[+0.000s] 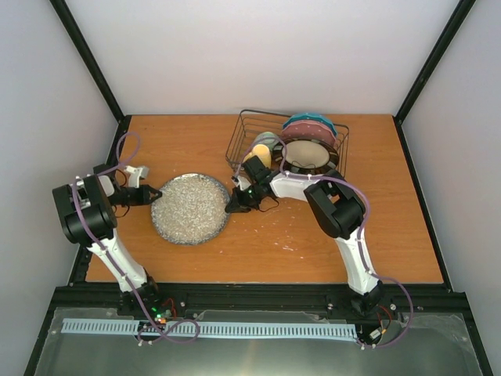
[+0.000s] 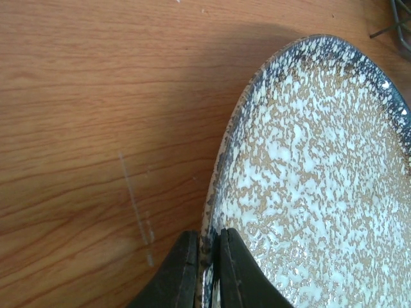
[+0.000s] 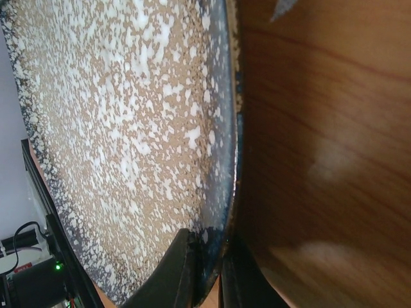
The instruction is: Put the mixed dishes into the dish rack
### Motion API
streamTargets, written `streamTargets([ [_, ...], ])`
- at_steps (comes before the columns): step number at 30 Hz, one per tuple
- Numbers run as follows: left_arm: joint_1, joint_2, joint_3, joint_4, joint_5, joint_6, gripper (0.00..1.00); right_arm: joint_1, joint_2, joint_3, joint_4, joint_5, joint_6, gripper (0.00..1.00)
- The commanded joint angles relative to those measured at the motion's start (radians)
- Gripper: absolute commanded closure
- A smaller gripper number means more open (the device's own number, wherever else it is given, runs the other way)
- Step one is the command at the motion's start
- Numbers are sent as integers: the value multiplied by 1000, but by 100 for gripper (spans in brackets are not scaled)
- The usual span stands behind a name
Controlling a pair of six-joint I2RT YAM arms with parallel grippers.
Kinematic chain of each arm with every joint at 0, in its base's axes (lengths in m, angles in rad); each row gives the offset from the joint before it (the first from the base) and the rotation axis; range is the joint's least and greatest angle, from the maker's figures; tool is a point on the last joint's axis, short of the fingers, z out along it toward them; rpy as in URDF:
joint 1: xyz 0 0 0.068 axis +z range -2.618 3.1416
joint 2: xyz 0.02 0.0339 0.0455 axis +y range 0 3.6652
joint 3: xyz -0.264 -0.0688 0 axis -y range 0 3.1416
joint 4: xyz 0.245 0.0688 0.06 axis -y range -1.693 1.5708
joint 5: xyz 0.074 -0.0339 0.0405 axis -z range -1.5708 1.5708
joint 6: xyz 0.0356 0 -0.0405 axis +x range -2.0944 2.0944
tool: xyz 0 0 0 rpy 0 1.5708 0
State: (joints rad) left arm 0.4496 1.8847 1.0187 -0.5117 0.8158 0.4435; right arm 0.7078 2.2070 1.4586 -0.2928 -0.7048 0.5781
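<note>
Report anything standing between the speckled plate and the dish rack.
Nothing loose lies between the grey speckled plate and the dish rack; only the right claw, pinching the plate's rim, is there. Inside, the yellow mug and pale green bowl fill the rack's nearest side.

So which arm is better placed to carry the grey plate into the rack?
Right, probably. Both pinch the plate rim, but the right gripper sits beside the rack; the left gripper holds the far side.

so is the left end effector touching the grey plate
Touching: the left wrist view shows the left end effector clamped on the grey speckled plate, at its rim.
</note>
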Motion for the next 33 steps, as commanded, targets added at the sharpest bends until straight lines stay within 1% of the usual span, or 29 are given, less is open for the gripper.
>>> streamTargets([
  [1, -105, -12, -22, -94, 132, 42, 92, 76, -73, -32, 173, -38, -131, 97],
  [4, -106, -13, -18, -101, 182, 56, 89, 61, -112, -40, 181, -36, -133, 97],
  [6, -110, -18, -18, -102, 219, 62, 85, 48, -137, -43, 189, -40, -134, 97],
  [9, -126, -28, -23, -105, 254, 73, 83, 33, -167, -36, 182, -41, -144, 97],
  [11, -144, -26, -23, -107, 256, 75, 78, 24, -181, -30, 171, -45, -152, 97],
  [17, -223, 58, -3, -142, 226, 88, 74, 8, -214, -47, 164, -49, -169, 97],
  [20, -262, 99, 11, -162, 222, 93, 75, 3, -224, -58, 171, -51, -168, 97],
  [24, -291, 105, 13, -161, 263, 94, 79, 2, -217, -57, 174, -59, -164, 97],
  [27, -299, 89, 11, -149, 307, 85, 86, 2, -210, -55, 181, -65, -160, 97],
  [30, -302, 74, 12, -151, 356, 87, 99, 2, -207, -55, 183, -68, -160, 97],
  [33, -307, 55, 13, -142, 361, 54, 99, 2, -211, -57, 186, -68, -160, 97],
])
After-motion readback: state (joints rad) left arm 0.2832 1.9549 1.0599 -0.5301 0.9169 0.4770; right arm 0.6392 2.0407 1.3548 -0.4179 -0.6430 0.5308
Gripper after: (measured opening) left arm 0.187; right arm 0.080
